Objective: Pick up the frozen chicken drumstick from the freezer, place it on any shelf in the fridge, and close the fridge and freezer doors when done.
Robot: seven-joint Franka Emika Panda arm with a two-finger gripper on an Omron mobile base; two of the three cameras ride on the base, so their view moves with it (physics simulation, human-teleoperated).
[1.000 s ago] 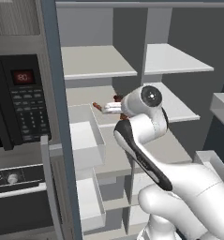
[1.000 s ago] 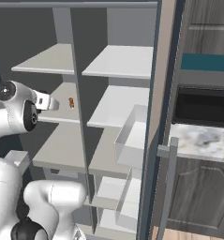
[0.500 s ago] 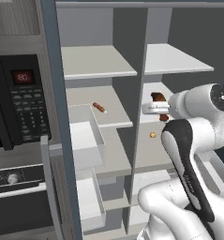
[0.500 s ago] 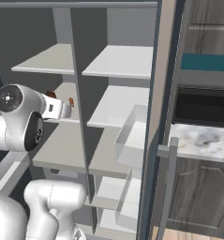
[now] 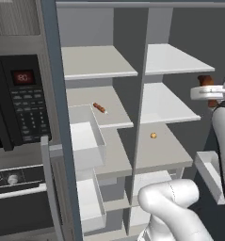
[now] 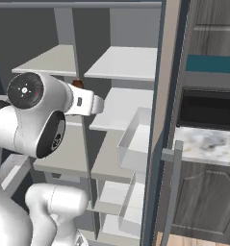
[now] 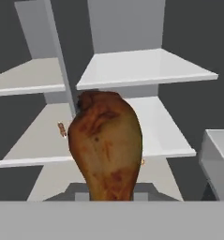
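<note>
In the left base view, a slim orange-brown stick (image 5: pixel 100 108) is seen lying on a middle board of the freezer (image 5: pixel 97 99), and a tiny yellow-orange ball (image 5: pixel 153 135) is seen on a lower board of the fridge (image 5: pixel 172 103). A black microwave panel (image 5: pixel 27 101) is seen left of the unit. In the right base view, these small items are hidden by the arm, while a speckled countertop (image 6: pixel 208 144) beyond the open door (image 6: pixel 167 120) is shown.

The frozen chicken drumstick (image 7: pixel 108 143) is shown close up in the hand view, upright, rising from between the fingers of the end effector (image 5: pixel 207 92), which is pinched on its lower end. It is held in the air in front of the fridge, level with the gap below the shelf (image 7: pixel 141 70); no board is touched by it. In the left base view its dark top (image 5: pixel 205 80) is seen above the end effector and its other end below it.
</note>
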